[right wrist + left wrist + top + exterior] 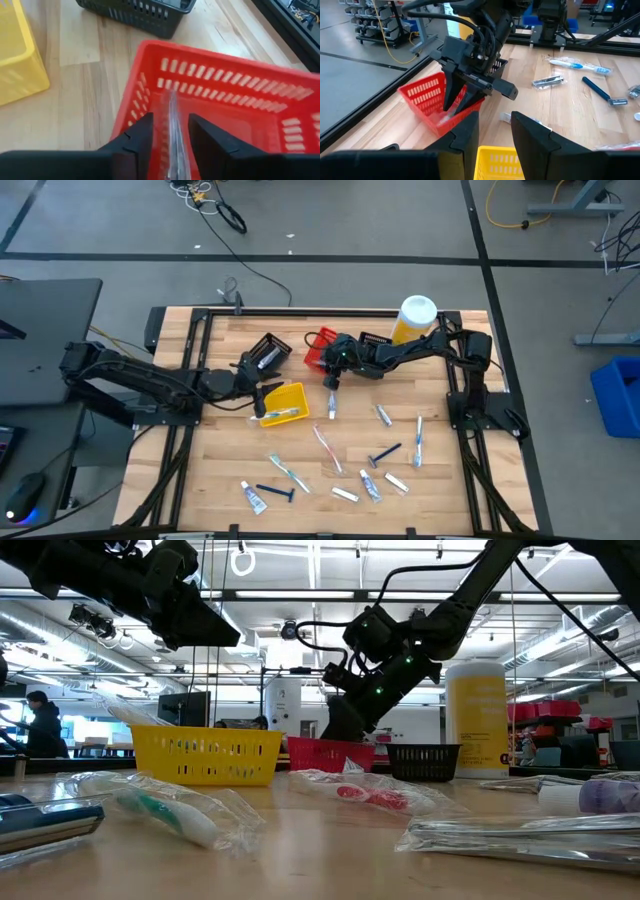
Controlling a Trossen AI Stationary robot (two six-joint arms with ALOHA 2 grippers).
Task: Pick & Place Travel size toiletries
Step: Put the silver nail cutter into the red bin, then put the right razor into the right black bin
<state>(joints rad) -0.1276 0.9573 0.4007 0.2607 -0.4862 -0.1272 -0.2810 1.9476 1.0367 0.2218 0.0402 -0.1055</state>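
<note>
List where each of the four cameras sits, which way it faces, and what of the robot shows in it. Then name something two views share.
High view: overhead, straight down on the table; both arms show.
Low view: table-top height, level across wrapped toiletries into the room; arms enter from above.
Left wrist view: behind the left gripper, above the yellow basket, facing the right arm.
Right wrist view: behind the right gripper, looking down into the red basket.
Shared: the red basket and right gripper show in both wrist views.
</note>
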